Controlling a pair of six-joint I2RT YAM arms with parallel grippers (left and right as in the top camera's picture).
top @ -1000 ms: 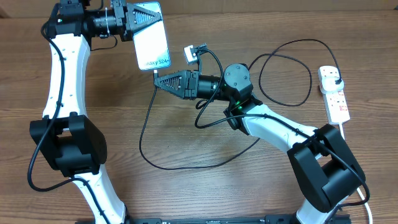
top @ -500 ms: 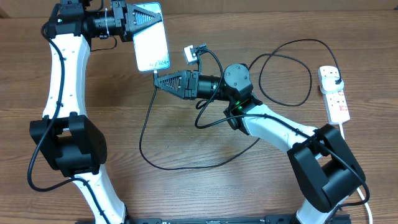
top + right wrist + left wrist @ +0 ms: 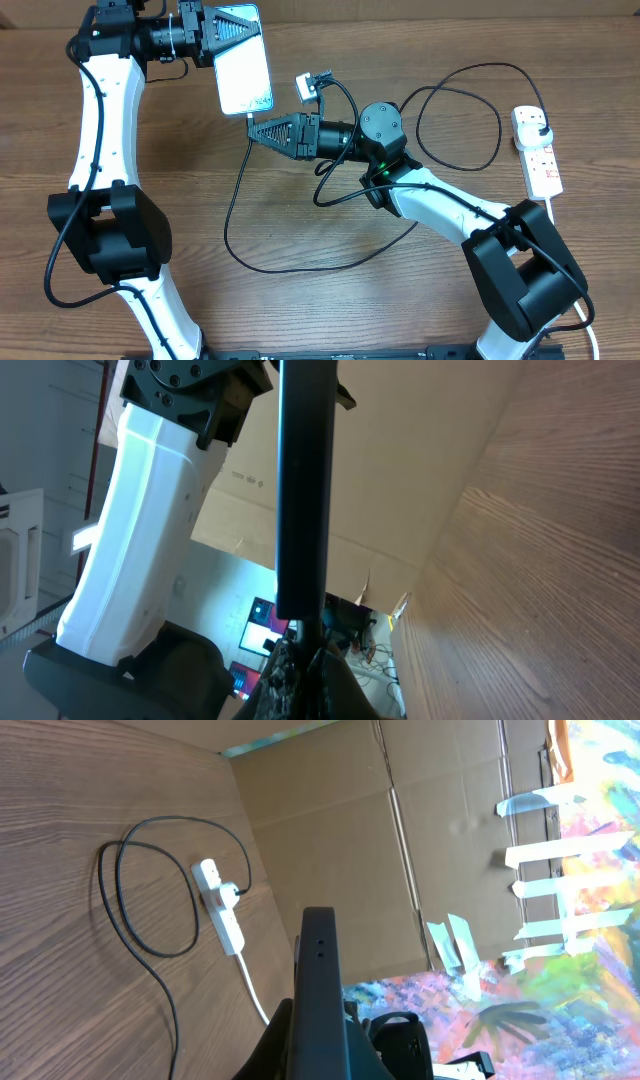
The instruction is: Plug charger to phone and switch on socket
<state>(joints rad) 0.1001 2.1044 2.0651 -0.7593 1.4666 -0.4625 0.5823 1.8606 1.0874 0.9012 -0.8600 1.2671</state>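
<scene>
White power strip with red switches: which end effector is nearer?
Right. The right end effector sits mid-table, well apart from the white power strip; the left end effector, gripping the lit smartphone, is farther off, toward the far corner.

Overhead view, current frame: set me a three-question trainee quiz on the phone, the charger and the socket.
1. True or false: the phone lies flat on the table.
2. Where is the white plug of the charger? A) in the socket B) on the phone's screen C) loose on the table
3. Fill in: the charger's connector tip is held at the phone's lower edge by the ___ tool.
Key: 1 false, the left tool holds it up off the table; 2 A; 3 right, the right tool.
</scene>
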